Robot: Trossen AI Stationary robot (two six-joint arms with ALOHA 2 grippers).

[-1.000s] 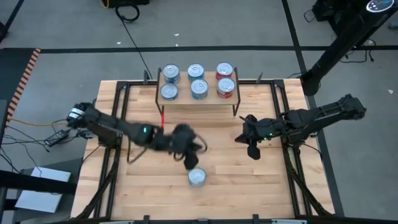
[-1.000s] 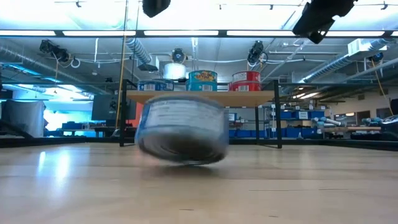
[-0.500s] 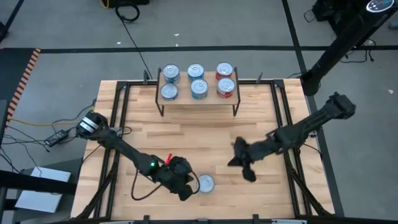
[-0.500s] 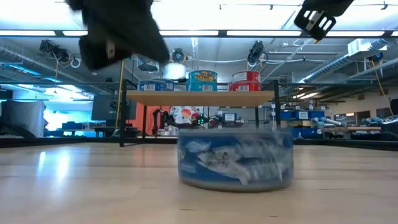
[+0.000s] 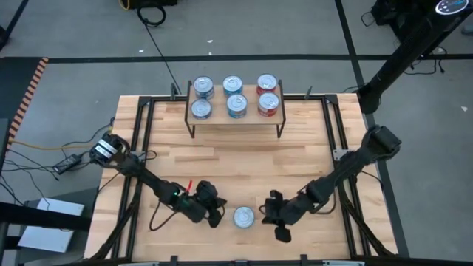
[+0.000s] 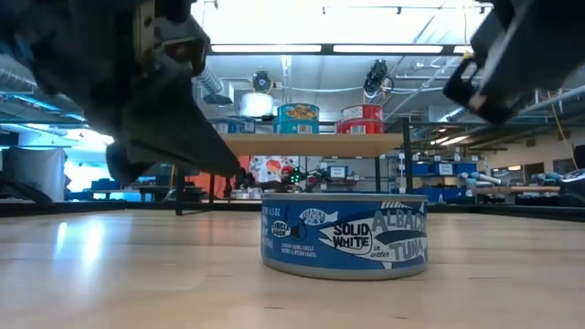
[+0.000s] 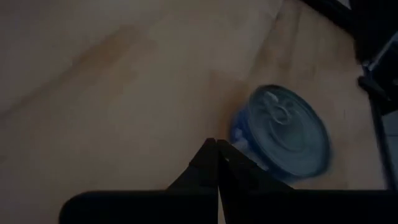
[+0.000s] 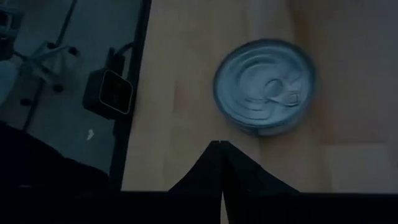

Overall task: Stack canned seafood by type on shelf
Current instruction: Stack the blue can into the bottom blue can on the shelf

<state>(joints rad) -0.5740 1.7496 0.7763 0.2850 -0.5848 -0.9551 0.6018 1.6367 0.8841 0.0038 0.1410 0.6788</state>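
Observation:
One dark-blue tuna can [image 5: 244, 217] stands upright on its base near the table's near edge, silver top up [image 7: 283, 134] [image 8: 264, 87] [image 6: 345, 234]. My left gripper [image 5: 219, 216] is shut and sits low just left of the can, with a small gap showing [image 7: 216, 148]. My right gripper [image 5: 270, 215] is shut too, hovering right of the can and pointing at it [image 8: 221, 148]. The shelf [image 5: 219, 112] [image 6: 302, 143] stands at the far edge. It carries two dark-blue cans [image 5: 201, 97], two teal cans [image 5: 235, 96] and two red cans [image 5: 267, 94].
Black rails [image 5: 144, 148] [image 5: 336, 140] run along the tabletop's left and right sides. A small black camera box [image 8: 107, 93] sits past the near rail, close to the can. Bare wood lies between the shelf and the grippers.
The can slid toward the near edge and a little right, wobbling, then settled upright and still. My left gripper swept from mid-table down toward the near edge beside the can, then drew slightly left. My right gripper travelled from mid-table toward the near edge and left, nearing the can.

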